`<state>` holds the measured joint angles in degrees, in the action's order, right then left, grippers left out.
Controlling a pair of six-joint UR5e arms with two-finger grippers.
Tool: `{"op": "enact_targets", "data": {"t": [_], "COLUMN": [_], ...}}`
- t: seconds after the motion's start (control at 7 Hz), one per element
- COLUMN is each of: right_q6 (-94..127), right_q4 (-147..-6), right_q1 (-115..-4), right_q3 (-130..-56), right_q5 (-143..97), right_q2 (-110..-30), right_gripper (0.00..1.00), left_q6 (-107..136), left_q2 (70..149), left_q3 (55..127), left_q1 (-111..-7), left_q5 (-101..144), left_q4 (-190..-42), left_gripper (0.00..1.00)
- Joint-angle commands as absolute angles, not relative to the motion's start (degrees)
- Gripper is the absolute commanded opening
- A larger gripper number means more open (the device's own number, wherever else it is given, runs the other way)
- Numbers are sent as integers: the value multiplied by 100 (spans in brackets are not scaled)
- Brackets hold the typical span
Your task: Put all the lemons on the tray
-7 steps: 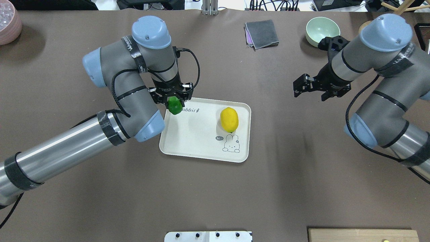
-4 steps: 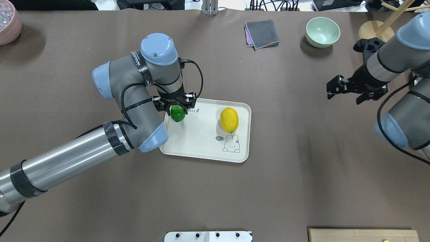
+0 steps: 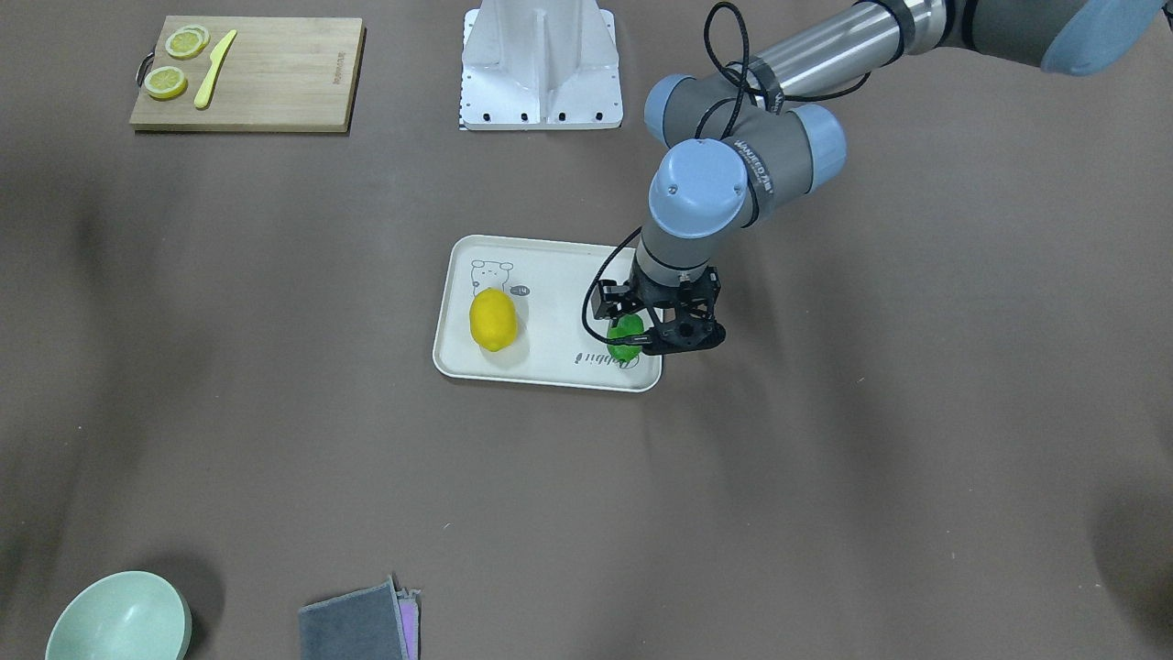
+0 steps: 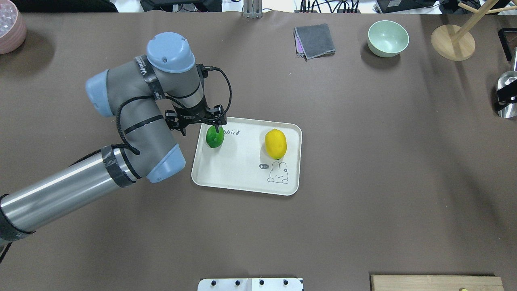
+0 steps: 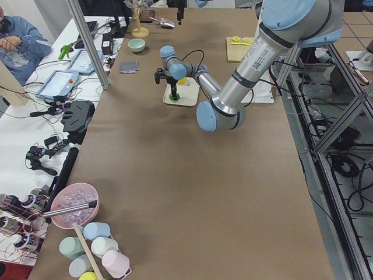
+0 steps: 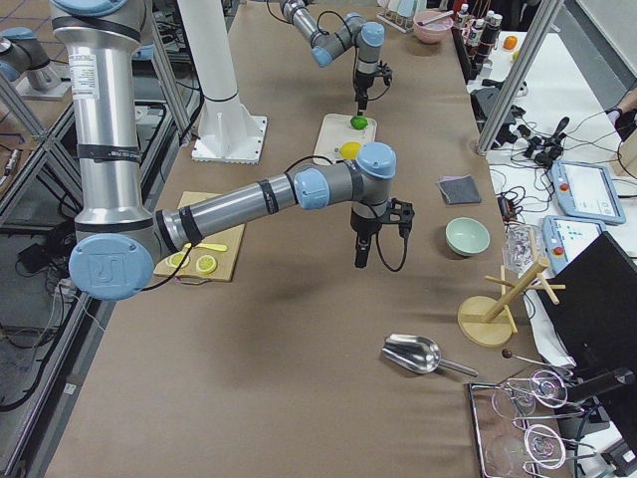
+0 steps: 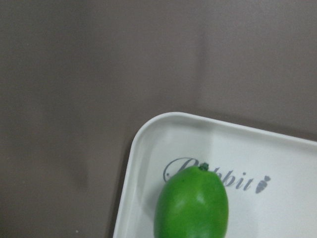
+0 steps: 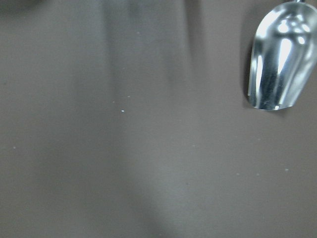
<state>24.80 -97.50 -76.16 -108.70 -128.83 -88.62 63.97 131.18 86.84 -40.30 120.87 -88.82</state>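
The cream tray (image 4: 234, 171) lies mid-table and also shows in the front view (image 3: 550, 275). The yellow lemon (image 4: 275, 144) lies on its right half. The green lemon (image 4: 214, 136) rests on the tray's far left corner, over the "Rabbit" lettering, as the left wrist view (image 7: 192, 203) shows. My left gripper (image 4: 200, 126) is open and empty, just above and to the left of the green lemon (image 3: 626, 336). My right gripper (image 6: 360, 254) points down over bare table near the right end; only a sliver of it shows overhead, but it is open.
A bamboo cutting board (image 3: 247, 73) with lemon slices and a knife sits near the robot's right. A green bowl (image 4: 387, 37), grey cloth (image 4: 315, 40), wooden stand (image 4: 452, 37) and pink bowl (image 4: 10, 30) line the far edge. A metal scoop (image 8: 280, 59) lies at far right.
My left gripper let go of the green lemon on the tray and moved slightly to the left. My right arm swung away to the right, almost out of the overhead view.
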Motion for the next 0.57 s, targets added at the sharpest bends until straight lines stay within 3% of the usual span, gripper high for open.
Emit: {"op": "enact_targets", "data": {"t": [0.0,0.43], "right_q6": [1149,54], "right_q4": [-10299,-10223], "right_q1": [-8522,-9366], "right_q3": [-10794,-9953], "right_q5": [-12876,-12928], "right_q2": [-9008,-9202], "right_gripper": [100,100], "left_q6": [4763,2985], "left_q2": [12107,10999], "left_q3": [9568,9624], "left_q1": [-5039,-6123], "left_q5": [12688,12955], "left_q4": [-8291,-8051], "left_gripper": [98,98]}}
